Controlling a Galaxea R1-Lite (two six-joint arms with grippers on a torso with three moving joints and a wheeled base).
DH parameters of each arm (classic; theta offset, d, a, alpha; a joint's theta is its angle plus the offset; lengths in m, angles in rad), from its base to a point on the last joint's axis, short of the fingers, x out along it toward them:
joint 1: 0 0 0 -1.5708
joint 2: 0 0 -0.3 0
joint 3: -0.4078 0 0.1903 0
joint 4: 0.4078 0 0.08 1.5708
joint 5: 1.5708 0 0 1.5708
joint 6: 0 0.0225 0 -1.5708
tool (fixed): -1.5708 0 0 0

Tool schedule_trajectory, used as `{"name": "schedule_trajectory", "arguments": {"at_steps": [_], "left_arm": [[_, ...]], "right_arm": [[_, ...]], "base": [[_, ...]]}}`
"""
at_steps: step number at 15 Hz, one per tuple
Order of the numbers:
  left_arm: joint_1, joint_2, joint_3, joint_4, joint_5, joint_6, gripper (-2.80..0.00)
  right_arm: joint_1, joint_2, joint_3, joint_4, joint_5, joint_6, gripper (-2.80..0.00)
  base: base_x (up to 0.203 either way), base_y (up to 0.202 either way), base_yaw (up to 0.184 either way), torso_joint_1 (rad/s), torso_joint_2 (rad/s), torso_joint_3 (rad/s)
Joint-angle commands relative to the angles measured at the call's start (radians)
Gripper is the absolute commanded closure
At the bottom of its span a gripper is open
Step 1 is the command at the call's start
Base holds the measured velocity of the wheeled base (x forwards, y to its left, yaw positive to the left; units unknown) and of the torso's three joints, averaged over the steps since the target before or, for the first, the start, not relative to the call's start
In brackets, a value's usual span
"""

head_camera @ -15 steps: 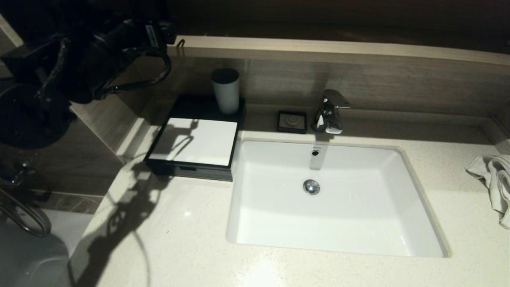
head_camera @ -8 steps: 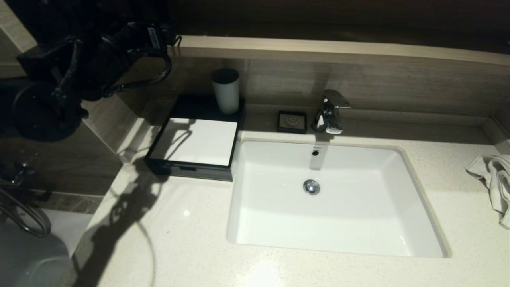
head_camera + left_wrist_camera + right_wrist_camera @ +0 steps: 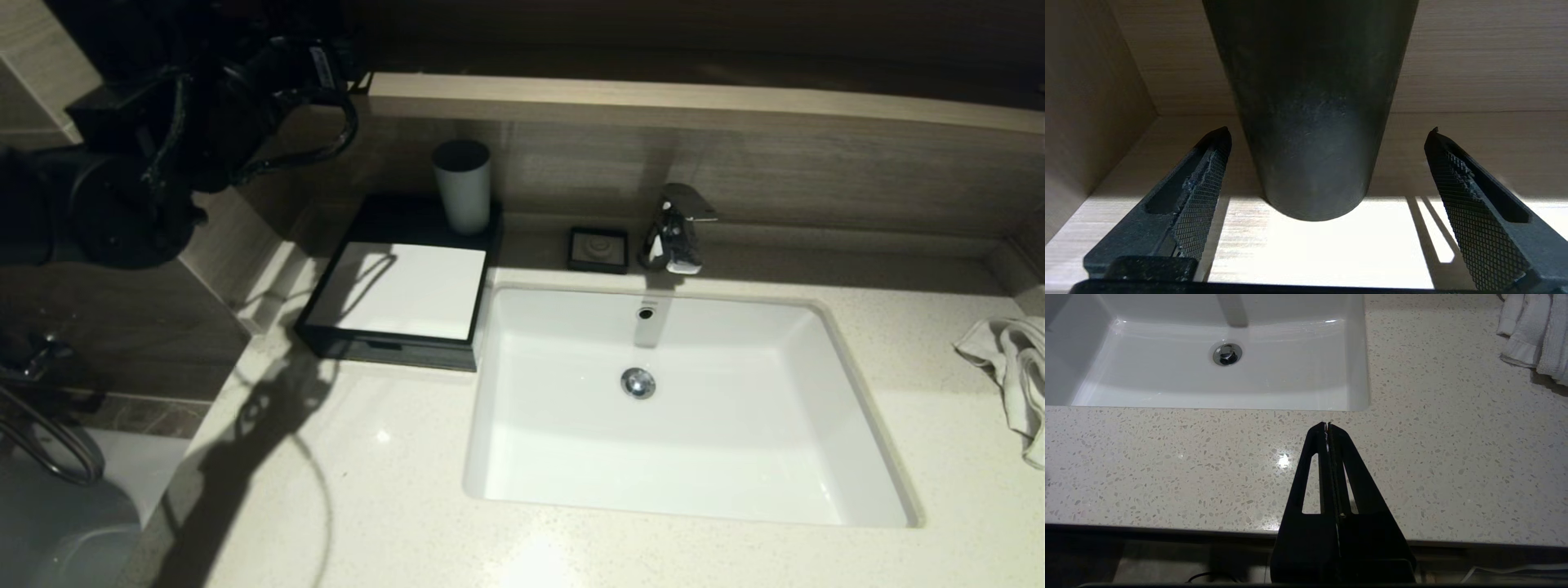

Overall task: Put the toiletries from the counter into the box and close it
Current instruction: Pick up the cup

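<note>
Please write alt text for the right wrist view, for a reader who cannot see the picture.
The right gripper, fingers shut together, hangs over the front edge of the speckled counter. Beyond it lies the white basin with its metal drain, and a white towel is bunched in the far corner.

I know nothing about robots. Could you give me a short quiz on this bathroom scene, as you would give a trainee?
1. True or false: the left gripper is open and the right gripper is shut.
2. The cup is: A tipped over; B upright on the back part of the box; C held by a gripper.
3. Fill in: the soap dish sits between the box and the ____.
Key: 1 true; 2 B; 3 tap.
</note>
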Motion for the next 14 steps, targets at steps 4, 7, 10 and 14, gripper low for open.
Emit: {"name": "schedule_trajectory", "arguments": {"at_steps": [4, 7, 10, 14], "left_arm": [[0.009, 0.016, -0.018, -0.003, 0.0, 0.001, -2.8], [0.009, 0.024, -0.047, 0.0, 0.003, 0.001, -2.8], [0.009, 0.033, -0.05, -0.005, 0.004, 0.001, -2.8], [0.011, 0.034, -0.058, -0.005, 0.004, 0.001, -2.8]], "right_arm": [[0.0, 0.0, 0.0, 0.0, 0.0, 0.0, 0.0], [0.0, 0.0, 0.0, 0.001, 0.0, 0.0, 0.0], [0.0, 0.0, 0.0, 0.001, 0.0, 0.0, 0.0], [0.0, 0.001, 0.0, 0.001, 0.0, 0.0, 0.0]], "base": [[0.0, 0.0, 0.0, 0.0, 0.0, 0.0], [0.0, 0.0, 0.0, 0.0, 0.0, 0.0], [0.0, 0.0, 0.0, 0.0, 0.0, 0.0], [0.0, 0.0, 0.0, 0.0, 0.0, 0.0]]}}
